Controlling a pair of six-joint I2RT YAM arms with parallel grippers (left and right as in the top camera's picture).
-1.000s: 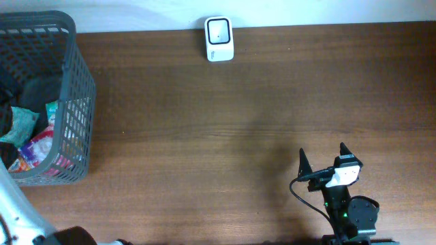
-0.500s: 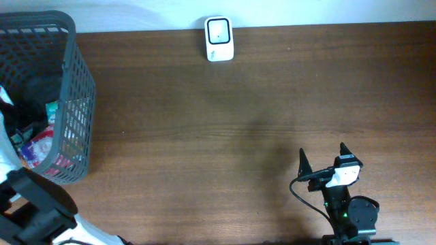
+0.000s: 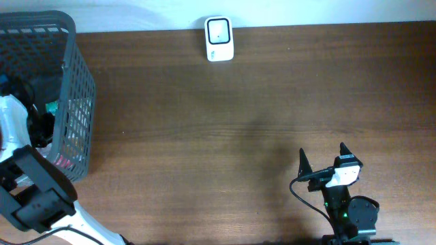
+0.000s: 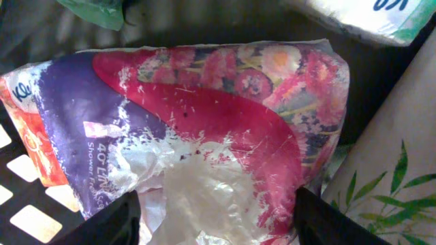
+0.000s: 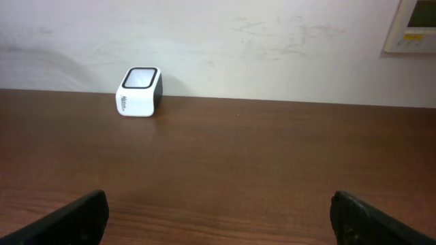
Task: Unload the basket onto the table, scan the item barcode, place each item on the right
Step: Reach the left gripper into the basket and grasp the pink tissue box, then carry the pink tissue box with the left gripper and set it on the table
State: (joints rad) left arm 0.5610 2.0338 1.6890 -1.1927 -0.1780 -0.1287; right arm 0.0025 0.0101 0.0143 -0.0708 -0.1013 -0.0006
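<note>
The item is a plastic-wrapped pack (image 4: 204, 102) printed with pink flowers and a purple band, lying inside the grey basket (image 3: 76, 82). My left gripper (image 4: 214, 224) reaches down into the basket, its jaws apart with one black finger (image 4: 112, 221) at each side of the pack's crinkled white end. In the overhead view the left gripper (image 3: 37, 117) is low in the basket and the pack (image 3: 65, 162) only peeks through the mesh. The white barcode scanner (image 3: 219, 39) stands at the table's far edge. My right gripper (image 3: 322, 158) rests open near the front right, facing the scanner (image 5: 139, 92).
More goods crowd the basket: a green packet (image 4: 95, 10), a white pack (image 4: 361, 17) and a beige box with leaf print (image 4: 388, 190) beside the item. The basket's mesh side wall shows at lower left. Brown tabletop (image 3: 225, 136) stretches between basket and scanner.
My left arm has come down into the basket and its jaws have narrowed around the floral pack. The right arm has not moved.
</note>
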